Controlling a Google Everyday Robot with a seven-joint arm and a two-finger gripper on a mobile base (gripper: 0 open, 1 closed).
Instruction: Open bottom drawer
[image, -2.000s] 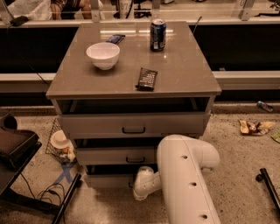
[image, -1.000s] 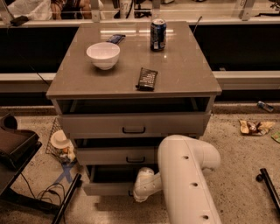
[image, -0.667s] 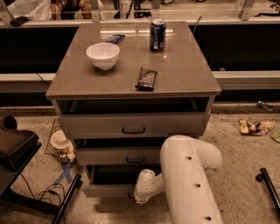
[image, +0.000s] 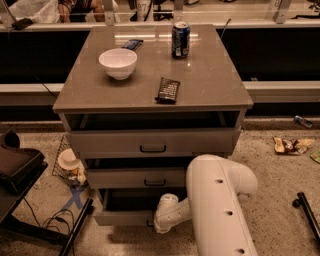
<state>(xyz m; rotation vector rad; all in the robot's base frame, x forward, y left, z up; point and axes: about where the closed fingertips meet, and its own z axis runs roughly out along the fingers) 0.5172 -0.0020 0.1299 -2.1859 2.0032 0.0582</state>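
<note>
Cabinet top (image: 210, 82) holds 1 white bowl (image: 118, 62), 1 soda can (image: 180, 40) and 2 dark packets (image: 168, 90). On the floor: wire basket (image: 66, 167) at 9 o'clock of the drawers, black stand leg (image: 77, 227) at 7, wrappers (image: 291, 145) at 3. Bottom drawer (image: 122, 218) – lowest of 3 – stands partly out, w/ open floor toward 6. White arm (image: 220, 210) comes up from 5 o'clock, wrist bent left. Gripper (image: 154, 223) is at mid-front of the drawer – can't tell its grip.
</note>
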